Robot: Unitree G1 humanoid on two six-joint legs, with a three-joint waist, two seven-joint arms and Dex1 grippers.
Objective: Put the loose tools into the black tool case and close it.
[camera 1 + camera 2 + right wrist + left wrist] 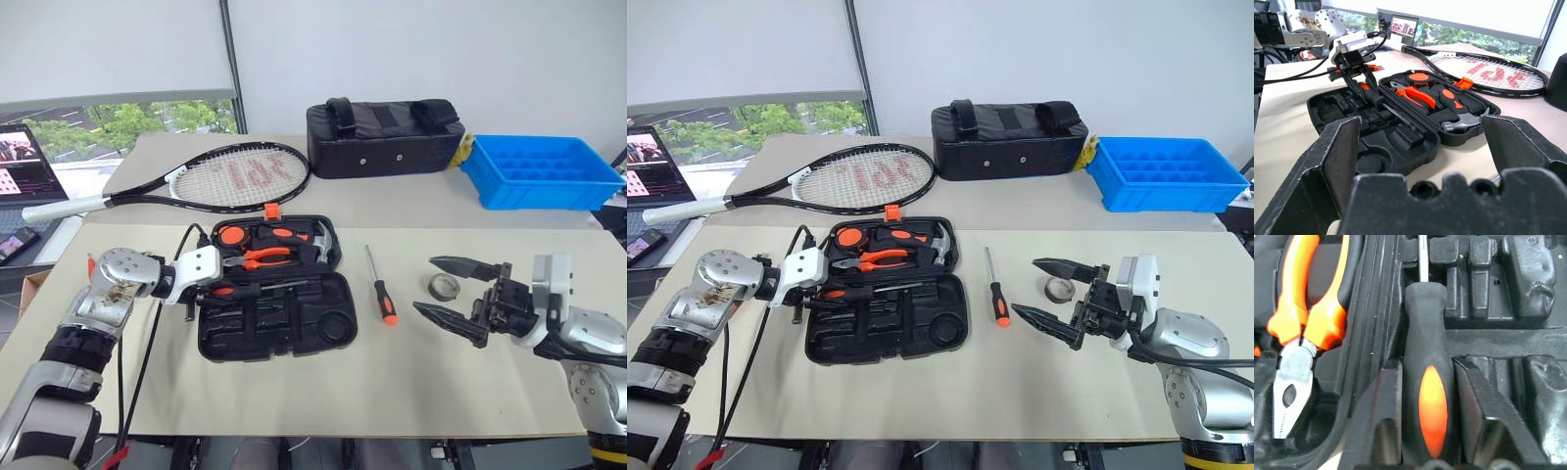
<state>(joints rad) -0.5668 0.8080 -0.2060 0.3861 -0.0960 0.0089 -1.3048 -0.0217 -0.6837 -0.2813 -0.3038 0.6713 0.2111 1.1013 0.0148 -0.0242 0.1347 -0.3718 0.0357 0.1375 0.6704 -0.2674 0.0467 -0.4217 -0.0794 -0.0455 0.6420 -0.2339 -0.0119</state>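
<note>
The black tool case (277, 294) is lying open mid-table, and the left gripper (1422, 431) is flanking a screwdriver handle (1425, 396) over its recess, whether clamped or loosened I cannot tell. Released crooked, it could be propping the lid. The right gripper (453, 289) is gaping empty near the loose screwdriver (380, 285) and tape roll (444, 287).

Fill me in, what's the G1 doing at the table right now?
It is packing tools into the open black moulded-plastic tool case. The left gripper is setting a black-and-orange-handled screwdriver into the case, its fingers either side of the handle. Orange-handled pliers and a hammer already lie inside. A second thin-shafted screwdriver and a small grey tape roll remain on the table. The right gripper hangs open beside the roll.
</note>
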